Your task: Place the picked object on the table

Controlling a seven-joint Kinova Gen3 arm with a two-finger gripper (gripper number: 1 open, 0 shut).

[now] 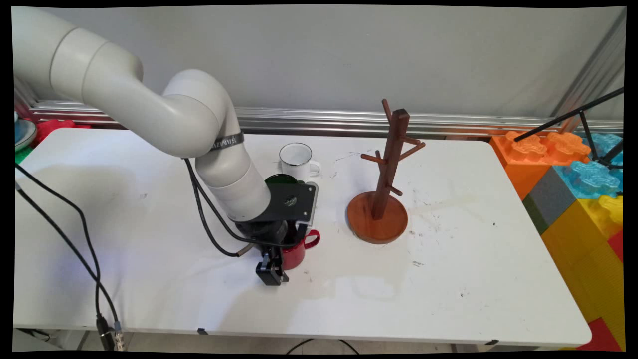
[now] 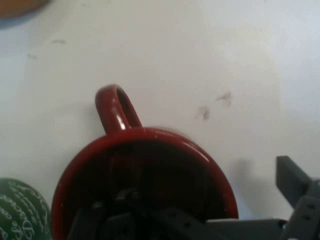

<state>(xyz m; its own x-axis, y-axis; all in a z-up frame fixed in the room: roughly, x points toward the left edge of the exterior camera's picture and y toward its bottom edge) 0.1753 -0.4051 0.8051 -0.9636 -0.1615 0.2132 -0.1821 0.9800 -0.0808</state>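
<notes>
- My gripper (image 1: 273, 271) is low at the red mug (image 2: 145, 185), mid-table toward the near edge; one finger seems inside the rim, one outside, grip unclear.
- A slip could knock the green mug (image 2: 20, 212) just beside it.

arm: reaching in from upper left, bent downward | gripper (image 1: 272, 273): low over table (fingers spread apart)
</notes>
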